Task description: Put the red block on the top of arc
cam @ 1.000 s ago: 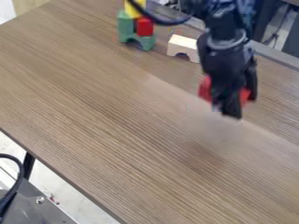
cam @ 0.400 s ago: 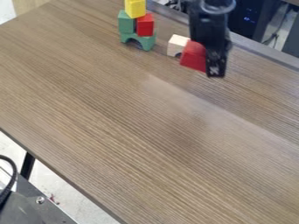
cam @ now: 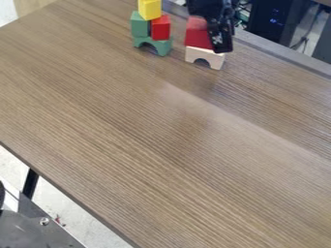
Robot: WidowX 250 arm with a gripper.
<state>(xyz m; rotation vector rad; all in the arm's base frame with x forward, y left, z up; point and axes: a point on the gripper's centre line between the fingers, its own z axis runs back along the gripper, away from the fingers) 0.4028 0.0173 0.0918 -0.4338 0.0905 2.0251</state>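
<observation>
Two red blocks (cam: 196, 35), one yellow block (cam: 149, 9), one green block (cam: 138, 26), one green arch (cam: 164, 46), one pale arch (cam: 218, 59)

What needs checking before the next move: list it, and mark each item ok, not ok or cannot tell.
1. Pale arch upright, opening down: ok.
2. Large red block lined up over the arch: ok, roughly, by this view.
3. Red block resting fully on the arch: cannot tell.
4. Red block in full sight: not ok, the gripper covers part of it.
5. Neighbouring stack standing, yellow block on top: ok.
6. Gap between that stack and the arch: ok.
</observation>
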